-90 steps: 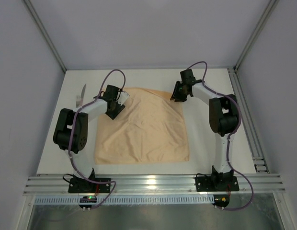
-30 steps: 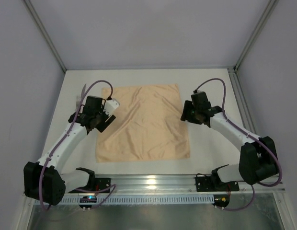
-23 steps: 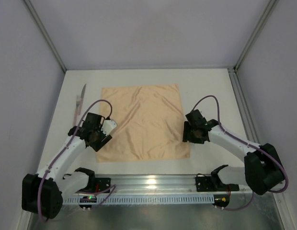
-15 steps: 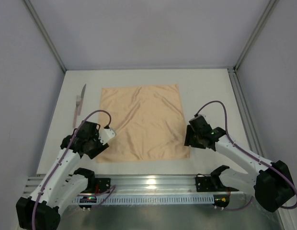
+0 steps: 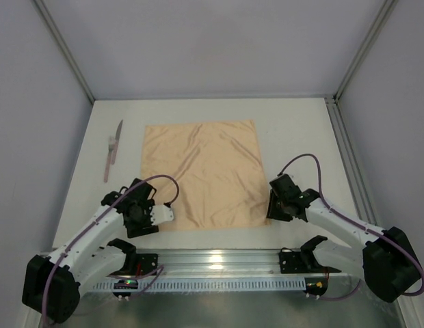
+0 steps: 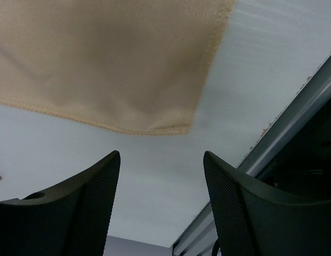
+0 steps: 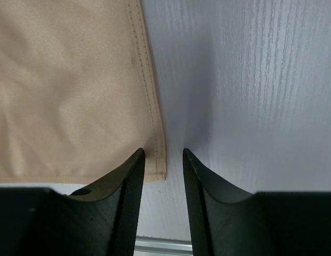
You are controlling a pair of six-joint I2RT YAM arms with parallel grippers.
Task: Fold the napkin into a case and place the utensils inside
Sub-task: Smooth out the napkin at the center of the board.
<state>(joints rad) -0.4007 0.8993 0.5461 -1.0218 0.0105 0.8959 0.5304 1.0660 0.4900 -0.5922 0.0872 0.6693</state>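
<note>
The peach-orange napkin [image 5: 205,174] lies flat and unfolded in the middle of the table; no case is in view. The utensils, a fork and a knife [image 5: 111,152] with pale pink handles, lie left of the cloth. My left gripper [image 5: 147,224] hovers at the napkin's near-left corner [image 6: 171,127]; its gripper [image 6: 161,160] is open, with bare table between the jaws. My right gripper [image 5: 275,208] sits at the near-right corner. There the gripper [image 7: 163,154] is open narrowly, with the hemmed napkin corner [image 7: 157,168] in the gap beside the left finger [image 7: 131,176].
The aluminium rail [image 5: 219,260] runs along the near table edge, just behind both grippers, and shows in the left wrist view as the rail [image 6: 293,128]. Grey walls and frame posts [image 5: 65,51] enclose the white table [image 5: 301,137].
Both arms have drawn back from the napkin's sides to its near corners. The right jaws are still narrowly open around the corner hem. The napkin's far edge has shifted away and now lies straight.
</note>
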